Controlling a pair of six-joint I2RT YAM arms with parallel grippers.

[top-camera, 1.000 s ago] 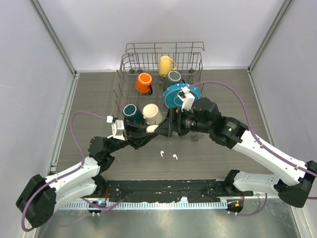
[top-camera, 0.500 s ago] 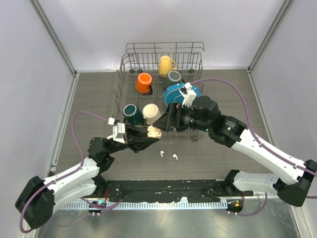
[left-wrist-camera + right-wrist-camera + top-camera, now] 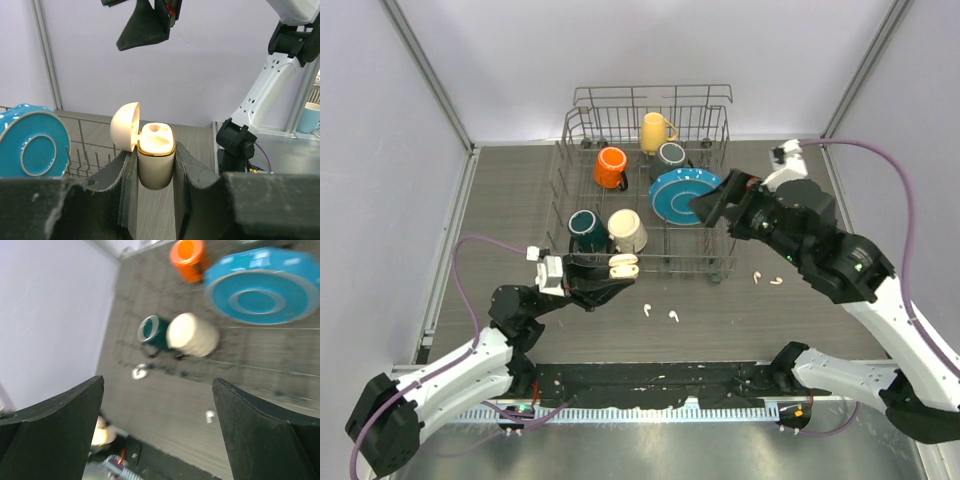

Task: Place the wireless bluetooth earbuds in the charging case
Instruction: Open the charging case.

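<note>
4 glossy earbuds lie loose on the table, probably light and slippery, best pinched across the bud; left gripper clamps the open charging case, right gripper gapes wide, empty

Right wrist view motion-blurred; white speck unidentifiable. Lower body of charging case hidden between left end effector fingers.

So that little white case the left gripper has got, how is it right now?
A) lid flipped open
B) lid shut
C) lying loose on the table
A: the charging case sits clamped in the left gripper, with its domed lid swung back beside the gold-rimmed opening.
</note>
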